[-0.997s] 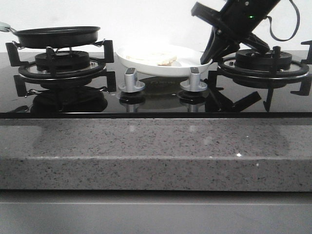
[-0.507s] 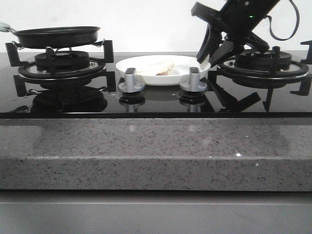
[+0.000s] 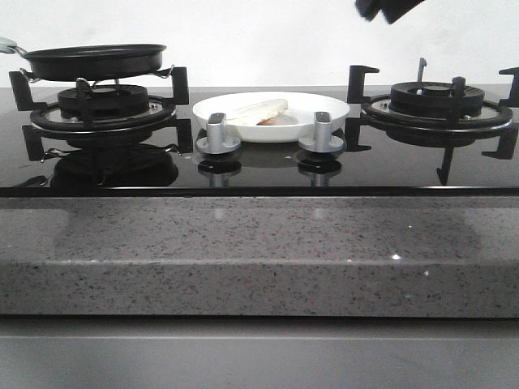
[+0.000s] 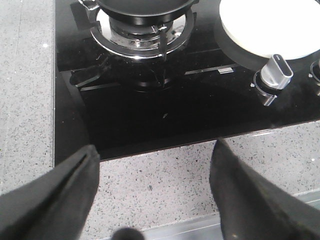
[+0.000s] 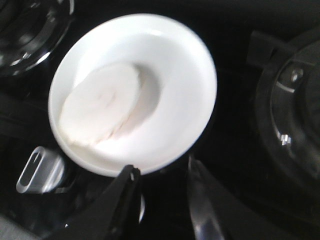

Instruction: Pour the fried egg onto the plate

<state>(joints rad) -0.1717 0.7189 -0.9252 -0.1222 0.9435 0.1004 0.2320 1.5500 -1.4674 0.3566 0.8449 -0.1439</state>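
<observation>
The hob carries everything, so take the plate as the landmark. It sits flat on the glass between the two burners, behind the two silver knobs. The black frying pan rests on the burner to the plate's left, well apart from it. The fried egg lies inside the plate, folded or bunched toward the pan side, not spread flat; the pour looks done.

What is left, by my judgement, is a clean retreat: each arm should lift straight up and away from the plate so nothing clips its rim or the burner grates.

The right gripper hangs above the plate's near rim, jaws parted and holding nothing, clear of the egg. The left gripper hovers over the stone counter in front of the hob, on the pan's side of the plate, jaws wide apart and empty, well apart from the egg.
</observation>
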